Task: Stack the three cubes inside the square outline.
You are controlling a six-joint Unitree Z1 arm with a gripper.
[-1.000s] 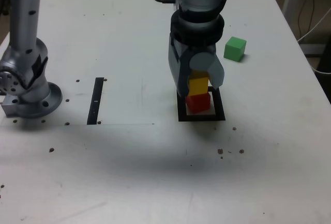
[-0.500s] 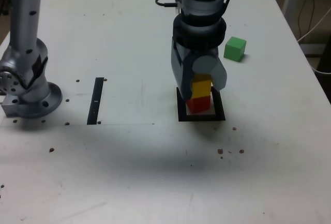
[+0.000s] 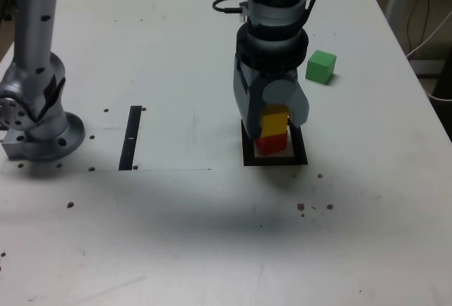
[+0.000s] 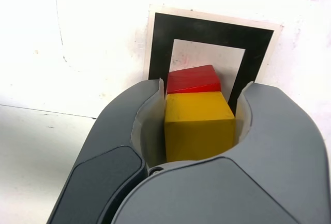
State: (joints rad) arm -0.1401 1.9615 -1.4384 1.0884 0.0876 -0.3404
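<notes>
Lowered a little since one second before: the fingers [image 3: 274, 118], and with them the yellow cube [image 4: 199, 125], so that less of the red cube [image 3: 271, 145] showed under it than then. Nothing else shifted on the desk [image 3: 212, 242].

Nearest in the exterior view, only bare pale desk with some small dark specks. Behind that, the square outline [image 3: 248, 159], lying flat, a thick black frame with a pale centre. Inside its centre, the red cube, standing on the pale part and toward the near edge of the frame. Directly above the red cube, the yellow cube, clamped from both sides by the fingers, which were closed tightly on it. From the wrist view, yellow cube seated deep between the two grey fingers, red cube partly covered by it. Could not tell whether the yellow one already touched the red one or hung just over it.

At about the same depth, toward the exterior view's left, a thin black strip [image 3: 131, 137] and beyond it the round grey base of the arm [image 3: 39, 133].

Farther back, toward the exterior view's right, the green cube [image 3: 320, 66], alone on the desk, well apart from the outline. Farthest, a black cable [image 3: 226, 2] behind the arm.
</notes>
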